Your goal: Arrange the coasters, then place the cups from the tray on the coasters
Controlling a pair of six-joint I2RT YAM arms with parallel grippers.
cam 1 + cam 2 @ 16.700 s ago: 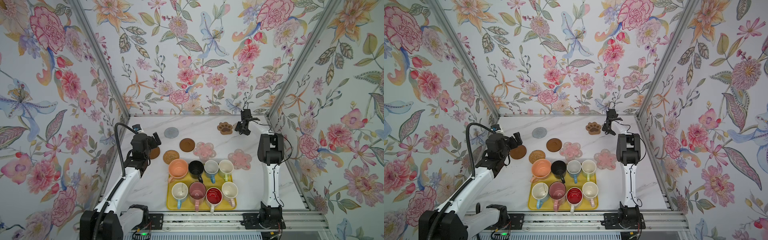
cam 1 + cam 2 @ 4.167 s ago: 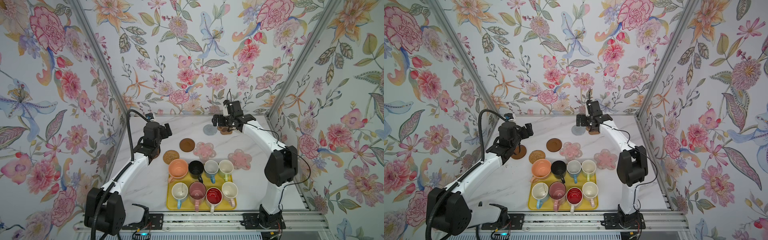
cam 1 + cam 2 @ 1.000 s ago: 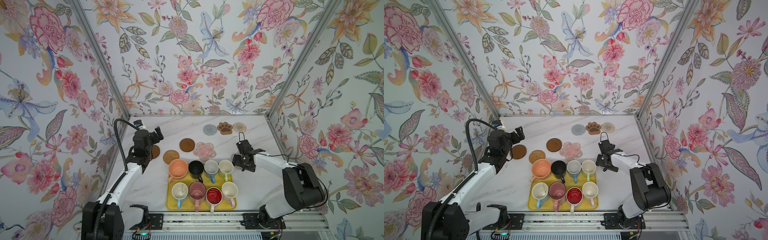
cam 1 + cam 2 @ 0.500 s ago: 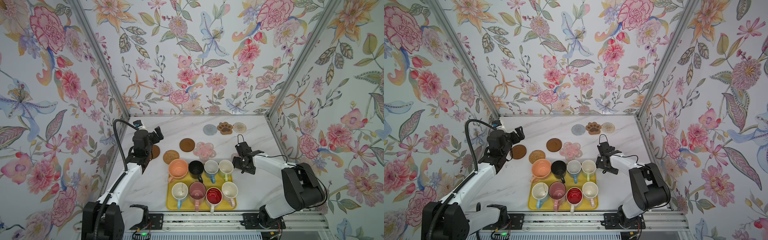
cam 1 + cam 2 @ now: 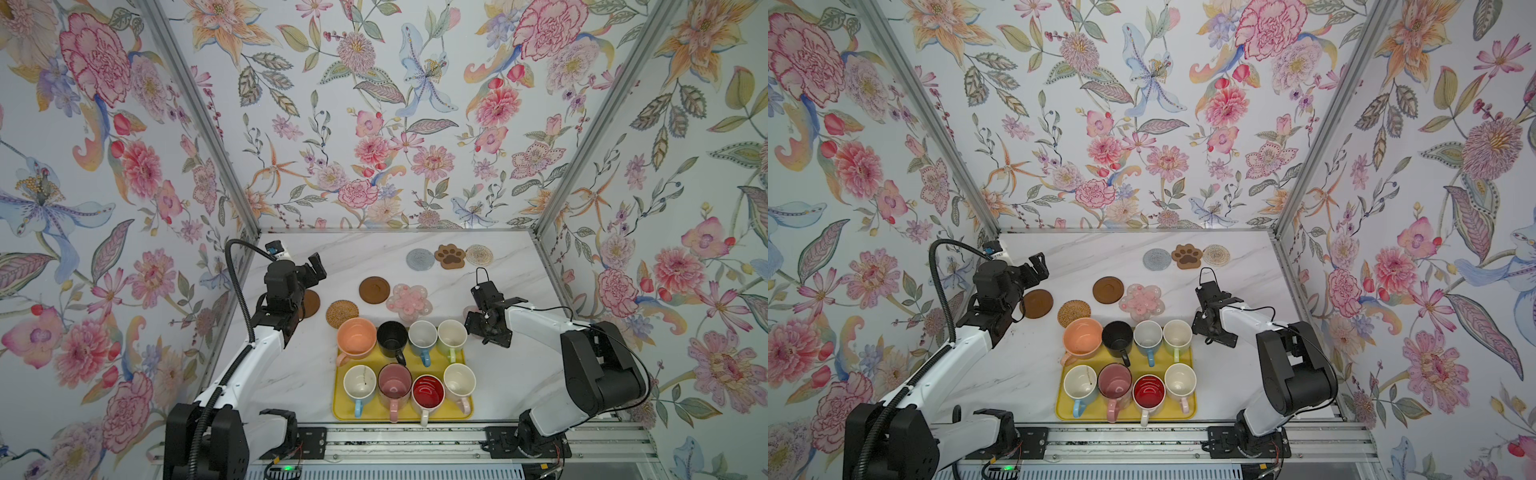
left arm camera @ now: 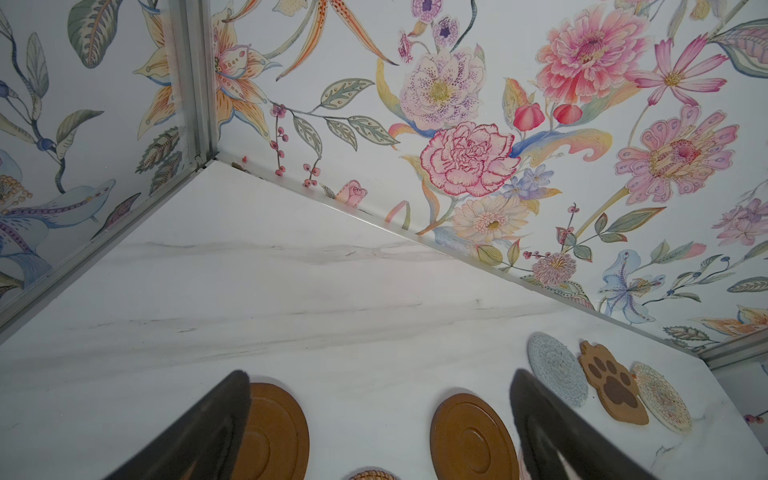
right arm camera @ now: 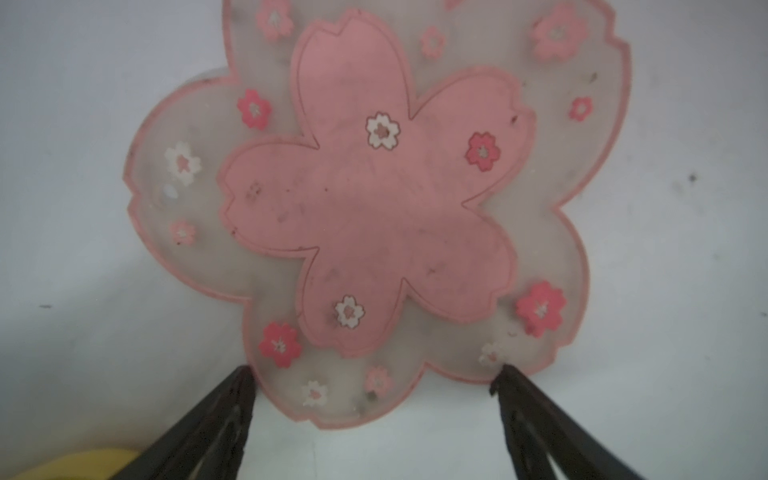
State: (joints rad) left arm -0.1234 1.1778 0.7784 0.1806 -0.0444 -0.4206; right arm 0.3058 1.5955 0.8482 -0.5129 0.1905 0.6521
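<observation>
Relocating forward, right gripper point(image 7: 372, 374) (jaws wide) now straddles flower coaster point(image 7: 365, 199).

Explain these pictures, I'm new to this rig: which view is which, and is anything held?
Two white robot arms stand at a marble table. The two wide pictures come from two overhead cameras; the close ones from wrist cameras. The yellow tray holds all eight cups. Behind it lie a grey, a paw and a clear coaster in a back row; two brown discs, a rattan round and a pink flower nearer. The right gripper, that arm's two-fingered end, is open, its tips at the edge of a second pink flower beside the tray, not closed on it. The left gripper is open and empty, raised near the left disc.
</observation>
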